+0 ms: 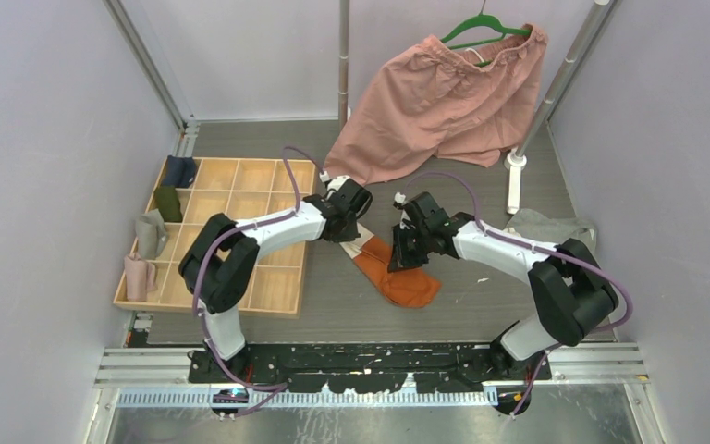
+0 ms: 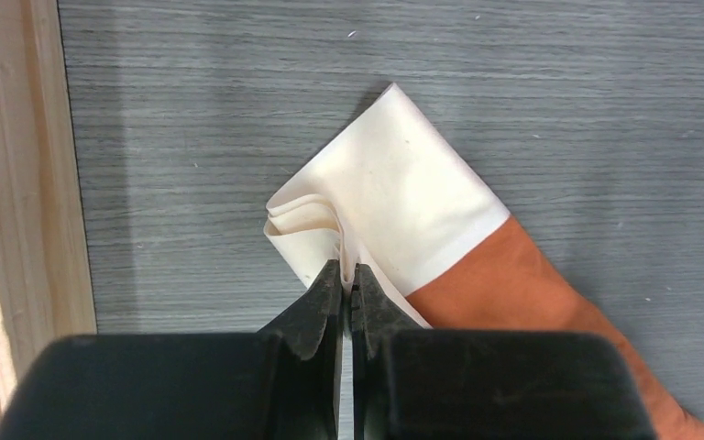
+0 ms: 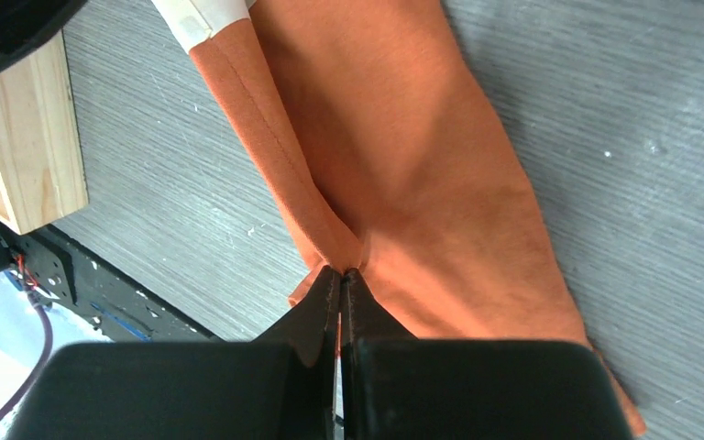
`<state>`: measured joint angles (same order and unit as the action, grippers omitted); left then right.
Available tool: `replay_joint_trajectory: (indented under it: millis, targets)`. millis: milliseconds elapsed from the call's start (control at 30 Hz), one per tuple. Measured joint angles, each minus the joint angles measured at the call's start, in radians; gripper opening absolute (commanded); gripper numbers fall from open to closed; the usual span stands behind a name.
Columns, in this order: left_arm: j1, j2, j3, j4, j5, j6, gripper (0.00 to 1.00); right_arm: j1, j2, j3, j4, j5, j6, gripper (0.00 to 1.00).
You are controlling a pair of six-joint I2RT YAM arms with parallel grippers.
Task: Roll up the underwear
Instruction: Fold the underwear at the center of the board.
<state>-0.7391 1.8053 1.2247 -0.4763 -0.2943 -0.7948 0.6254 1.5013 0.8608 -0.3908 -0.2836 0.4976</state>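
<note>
The rust-orange underwear [image 1: 397, 270] lies on the grey table [image 1: 481, 296] as a narrow strip, between the two arms and just right of the wooden tray [image 1: 205, 306]. Its cream-white band points far-left and its orange end near-right.

The left gripper [image 2: 349, 275] is clenched on a bunched pleat of the cream band. The right gripper [image 3: 340, 280] is clenched on a raised crease of orange cloth along the strip's edge. Both grips are on the same garment, at different places along it.

The strip looks already folded lengthwise, so the step in hand seems to be tidying or tensioning it just ahead of the roll. No turn of cloth shows yet.

The next move calls for one end to be curled over onto itself while the other end is kept taut and flat, so the layers do not splay.

A grey cloth [image 1: 541, 222] at the right, partly behind the right arm, is probably the second garment, though the view is too poor to be sure.
</note>
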Motion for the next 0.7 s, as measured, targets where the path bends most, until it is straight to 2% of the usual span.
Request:
replay_joint_trajectory:
  millis: [467,567,700]
  targets:
    - [0.020,0.050,0.035,0.002,0.011,0.000,0.02,-0.019,0.057,0.033,-0.012,0.010,-0.061,0.01]
    - [0.021,0.054,0.057,0.004,0.016,0.000,0.07,-0.023,0.057,0.033,-0.015,0.020,-0.069,0.01]
    - [0.021,0.068,0.087,0.004,0.018,0.004,0.18,-0.026,0.057,0.033,-0.018,0.027,-0.077,0.01]
